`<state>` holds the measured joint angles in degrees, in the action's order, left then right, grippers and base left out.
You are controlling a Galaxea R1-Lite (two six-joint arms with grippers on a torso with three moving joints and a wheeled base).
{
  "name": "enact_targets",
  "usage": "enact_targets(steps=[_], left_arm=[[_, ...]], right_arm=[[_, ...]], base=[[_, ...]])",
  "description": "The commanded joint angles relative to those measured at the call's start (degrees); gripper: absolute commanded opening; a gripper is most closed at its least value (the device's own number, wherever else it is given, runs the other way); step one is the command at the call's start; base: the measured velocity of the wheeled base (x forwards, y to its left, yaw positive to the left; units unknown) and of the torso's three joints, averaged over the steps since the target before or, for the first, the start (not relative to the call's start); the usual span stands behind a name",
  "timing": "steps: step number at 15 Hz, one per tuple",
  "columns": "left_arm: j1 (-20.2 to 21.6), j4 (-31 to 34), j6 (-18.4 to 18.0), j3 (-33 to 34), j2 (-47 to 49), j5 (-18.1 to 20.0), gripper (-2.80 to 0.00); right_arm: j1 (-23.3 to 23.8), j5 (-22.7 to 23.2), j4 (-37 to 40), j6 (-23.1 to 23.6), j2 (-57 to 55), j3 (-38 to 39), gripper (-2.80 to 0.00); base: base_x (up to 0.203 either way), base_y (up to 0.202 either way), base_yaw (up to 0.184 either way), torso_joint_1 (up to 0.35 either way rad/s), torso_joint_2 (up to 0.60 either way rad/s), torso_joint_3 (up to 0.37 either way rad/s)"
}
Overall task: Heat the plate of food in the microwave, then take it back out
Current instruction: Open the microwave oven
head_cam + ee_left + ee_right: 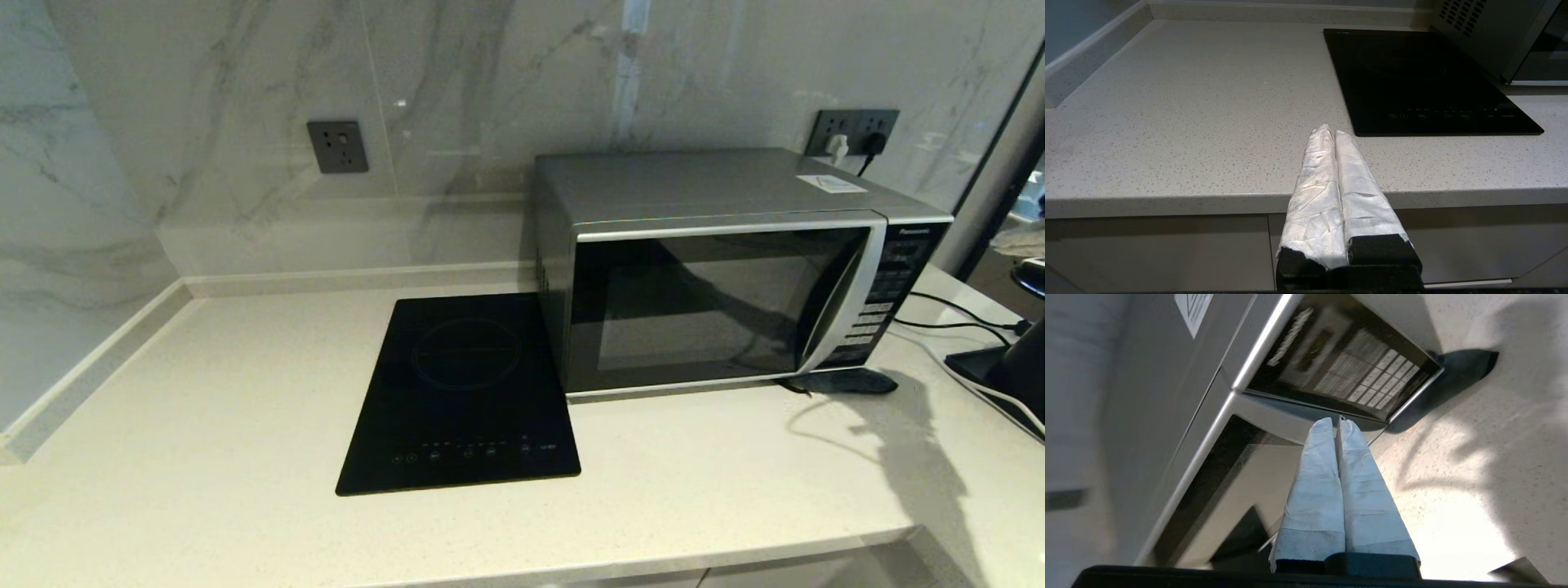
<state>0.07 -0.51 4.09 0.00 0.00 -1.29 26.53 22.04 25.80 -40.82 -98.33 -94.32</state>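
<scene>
Just one microwave (718, 269), door shut — both grippers, left gripper (1334, 132) and right gripper (1337, 424), clenched empty.

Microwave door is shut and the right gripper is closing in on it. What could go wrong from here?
1. The right gripper is shut near the door handle and button panel; it could press a button by mistake.
2. Shut fingers cannot hook the handle, so a pull might slip.
3. Cables lie on the counter beside the microwave and could snag the arm.
</scene>
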Motion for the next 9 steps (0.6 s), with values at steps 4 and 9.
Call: enact_targets(steps=[4, 9], left_arm=[[0.01, -0.02, 0.04, 0.00, 0.09, -0.03, -2.80], [0.01, -0.02, 0.04, 0.00, 0.09, -0.03, -2.80]], right_arm=[[12.78, 24.69, 0.01, -2.88, -13.45, -1.75, -2.80], [12.87, 30.92, -5.29, -3.57, -20.08, 2.36, -2.80]], base=[[0.000, 0.000, 0.000, 0.000, 0.00, 0.000], [0.000, 0.000, 0.000, 0.000, 0.00, 0.000]])
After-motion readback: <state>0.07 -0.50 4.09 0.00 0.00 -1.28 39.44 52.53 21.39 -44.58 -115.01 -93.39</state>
